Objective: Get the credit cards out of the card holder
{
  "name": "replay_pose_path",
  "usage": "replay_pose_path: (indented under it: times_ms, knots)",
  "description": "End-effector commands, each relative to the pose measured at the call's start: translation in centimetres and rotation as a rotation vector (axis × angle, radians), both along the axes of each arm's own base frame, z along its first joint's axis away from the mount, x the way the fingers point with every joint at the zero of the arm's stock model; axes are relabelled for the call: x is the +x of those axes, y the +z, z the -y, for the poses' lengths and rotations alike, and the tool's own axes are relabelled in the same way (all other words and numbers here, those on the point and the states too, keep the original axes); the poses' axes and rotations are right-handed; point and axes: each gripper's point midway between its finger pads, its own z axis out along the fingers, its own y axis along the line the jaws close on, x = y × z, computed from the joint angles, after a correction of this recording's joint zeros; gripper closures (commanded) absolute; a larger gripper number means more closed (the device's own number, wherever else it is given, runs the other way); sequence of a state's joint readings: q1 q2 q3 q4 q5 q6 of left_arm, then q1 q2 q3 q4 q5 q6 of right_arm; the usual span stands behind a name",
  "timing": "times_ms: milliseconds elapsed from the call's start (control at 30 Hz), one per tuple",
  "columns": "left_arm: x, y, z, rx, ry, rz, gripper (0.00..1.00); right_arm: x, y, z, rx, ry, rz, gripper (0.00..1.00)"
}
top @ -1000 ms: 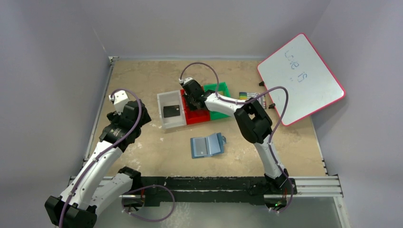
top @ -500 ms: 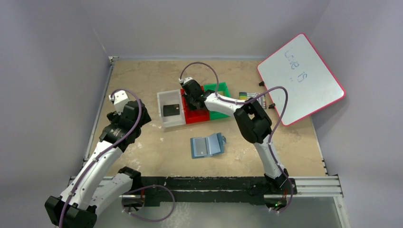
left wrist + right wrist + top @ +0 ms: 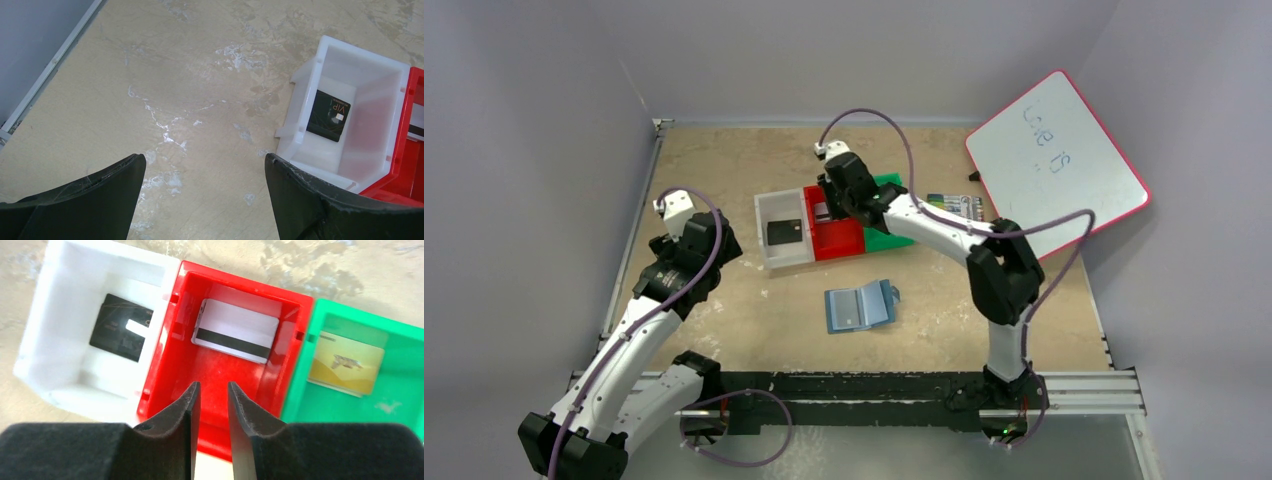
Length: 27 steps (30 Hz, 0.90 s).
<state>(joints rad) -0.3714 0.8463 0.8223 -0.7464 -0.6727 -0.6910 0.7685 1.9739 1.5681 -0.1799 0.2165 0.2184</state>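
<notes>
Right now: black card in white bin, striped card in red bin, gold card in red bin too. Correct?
No. The gold card lies in the green bin, not the red; the right wrist view shows it. Rest holds: black card in white bin, striped card in red bin.

My two dark fingers [image 3: 320, 195] stand wide apart at the bottom, with nothing between them, above the bare, scuffed table [image 3: 190, 75]. Off to my right sits a white bin [image 3: 302, 110], and a black card [image 3: 328, 116] marked VIP lies flat on its floor. A red bin [image 3: 402, 172] touches the white one's far side. A metal rail [image 3: 55, 60] runs along the table's left edge.
</notes>
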Motion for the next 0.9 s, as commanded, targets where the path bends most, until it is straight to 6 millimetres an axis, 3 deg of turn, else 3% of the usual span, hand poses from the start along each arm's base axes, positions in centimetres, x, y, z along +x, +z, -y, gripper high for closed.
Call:
replay_pose_path:
  times_ms: [0,100,167,233,333,400,500,600,700,867]
  knots:
    - [0.5,0.6,0.0,-0.001,-0.002,0.029,0.11,-1.3,6.6,1.6,0.126,-0.076,0.132,0.68]
    - [0.4,0.7,-0.2,0.003,0.006,0.03,0.11,-2.8,8.2,3.9,0.193,-0.131,0.184,0.55]
    - [0.4,0.8,-0.3,0.004,0.01,0.035,0.11,-3.6,8.6,5.7,0.227,-0.163,0.212,0.32]
    - [0.3,1.0,-0.3,0.003,0.012,0.041,0.11,-4.2,8.6,7.3,0.277,-0.213,0.237,0.02]
    - [0.2,1.2,-0.3,-0.003,0.011,0.052,0.11,-5.3,8.1,10.1,0.376,-0.398,0.21,0.0]
    - [0.2,1.3,-0.3,-0.005,0.011,0.059,0.11,-6.4,7.4,10.5,0.39,-0.398,0.177,0.0]
    - [0.0,1.7,-0.5,-0.009,0.019,0.075,0.11,-7.8,6.8,9.4,0.404,-0.323,0.098,0.0]
    - [-0.3,2.0,-0.7,-0.017,0.028,0.095,0.11,-8.6,6.7,7.7,0.419,-0.237,0.048,0.08]
    - [-0.3,2.0,-0.7,-0.019,0.025,0.102,0.11,-10.7,5.9,5.8,0.447,-0.173,-0.038,0.16]
    - [-0.3,1.8,-0.8,-0.014,0.032,0.087,0.11,-14.7,4.1,3.7,0.312,-0.184,-0.091,0.17]
